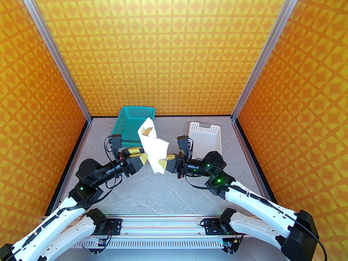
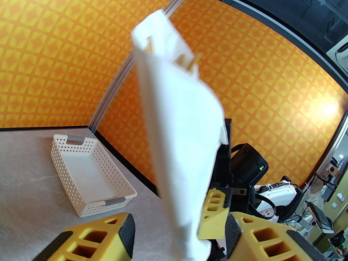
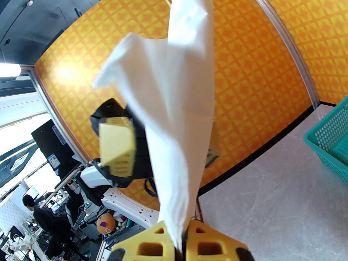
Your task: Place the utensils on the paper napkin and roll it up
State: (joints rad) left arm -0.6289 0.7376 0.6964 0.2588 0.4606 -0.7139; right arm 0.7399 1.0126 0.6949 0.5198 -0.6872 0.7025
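Grey marbled worktop [image 1: 152,197], orange walls: white paper napkin [image 1: 154,149], wrapped round tan wooden fork and spoon [image 1: 149,131], held upright in the air. Right pincer [image 1: 164,161] clamps its lower end, presumably to stop unrolling. Left pincer [image 1: 142,156] stands open astride it, probably to tighten the roll.

In the top view the left arm [image 1: 68,202] climbs from its base at 7 o'clock, elbow bent, with its wrist turned toward 3 o'clock. The left gripper [image 1: 145,157] has its jaws spread, one finger on each side of the paper napkin [image 1: 153,148] without pressing it. The right arm [image 1: 252,200] rises from 5 o'clock and its forearm lies toward 9 o'clock. The right gripper [image 3: 180,243] is clamped on the napkin's lower end. The two grippers face each other tip to tip.
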